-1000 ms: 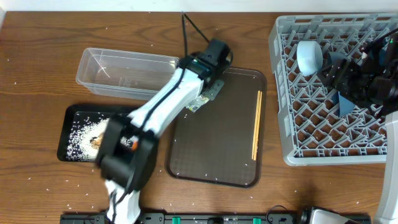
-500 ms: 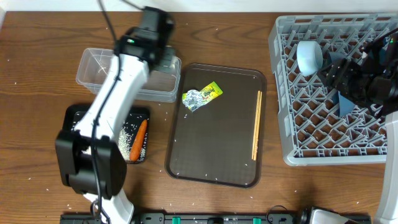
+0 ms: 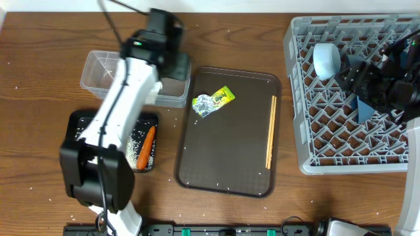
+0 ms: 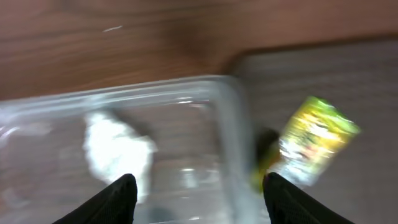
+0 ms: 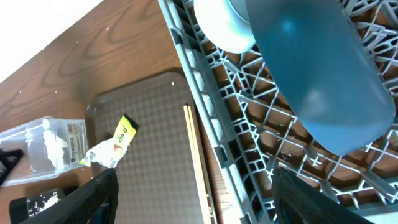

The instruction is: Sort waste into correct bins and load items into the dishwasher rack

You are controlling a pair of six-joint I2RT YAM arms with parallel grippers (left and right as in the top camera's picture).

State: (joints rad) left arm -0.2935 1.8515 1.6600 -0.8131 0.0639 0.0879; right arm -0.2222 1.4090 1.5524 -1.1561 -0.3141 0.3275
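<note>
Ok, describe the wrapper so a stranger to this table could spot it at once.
From above, find the brown serving tray at the centre, between the clear tub and the grey rack. The wrapper lies in its upper-left corner. It is crumpled, white, yellow and green; the wooden chopsticks near the tray's right edge are straight and plain.

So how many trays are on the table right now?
2. A small black tray at the left, holding a carrot and rice; a larger brown tray in the middle, with the wrapper and chopsticks. No others visible.
</note>
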